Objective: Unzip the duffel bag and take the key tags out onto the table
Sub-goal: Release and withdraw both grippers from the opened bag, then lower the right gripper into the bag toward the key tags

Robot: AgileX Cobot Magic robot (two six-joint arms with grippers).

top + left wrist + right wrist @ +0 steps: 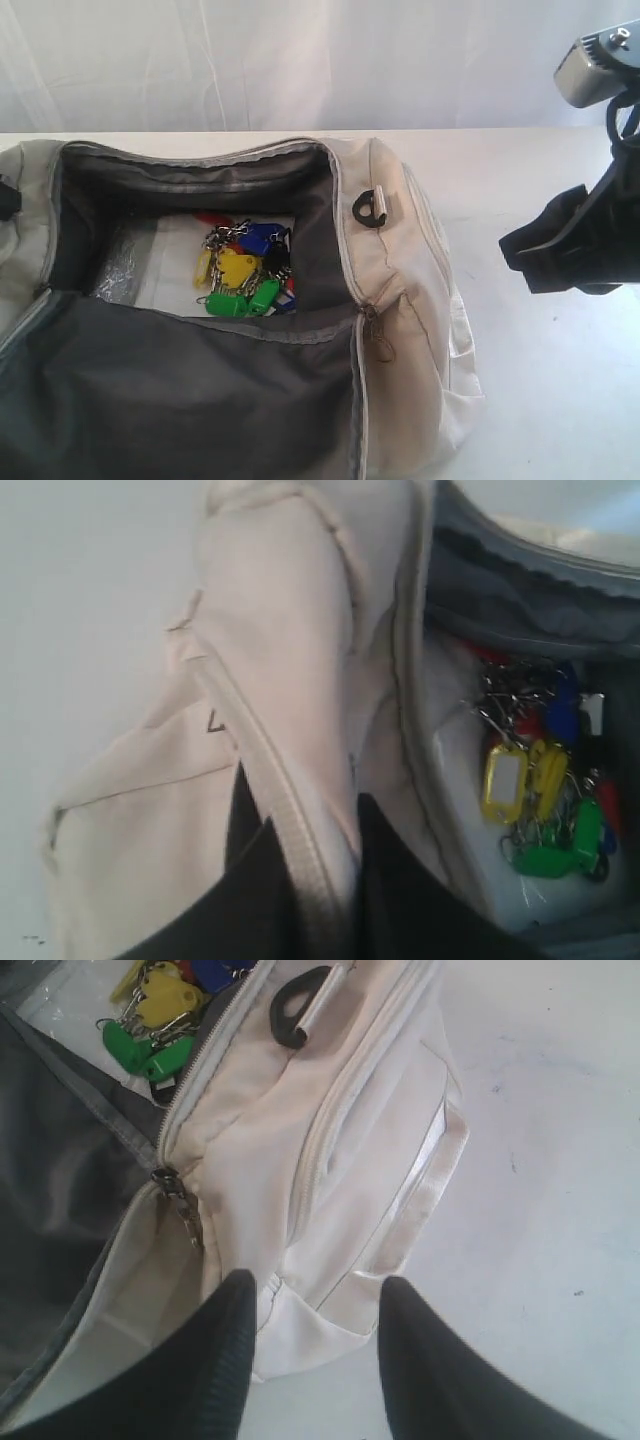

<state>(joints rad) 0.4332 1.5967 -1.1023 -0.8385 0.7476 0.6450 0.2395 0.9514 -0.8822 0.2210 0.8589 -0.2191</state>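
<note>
The cream duffel bag lies unzipped on the white table, its dark grey lining showing. The key tags, yellow, green, blue, red and black, rest inside on the bag's floor. In the left wrist view my left gripper is shut on a fold of the duffel bag and its webbing strip, with the key tags off to one side. My right gripper is open above the table beside the bag's end pocket, empty, away from the key tags. In the exterior view the right gripper hangs right of the bag.
A crinkled clear plastic sheet lies inside the bag beside the tags. The zipper pull hangs at the opening's right end, below a black strap ring. Bare table lies right of the bag. A white curtain backs the scene.
</note>
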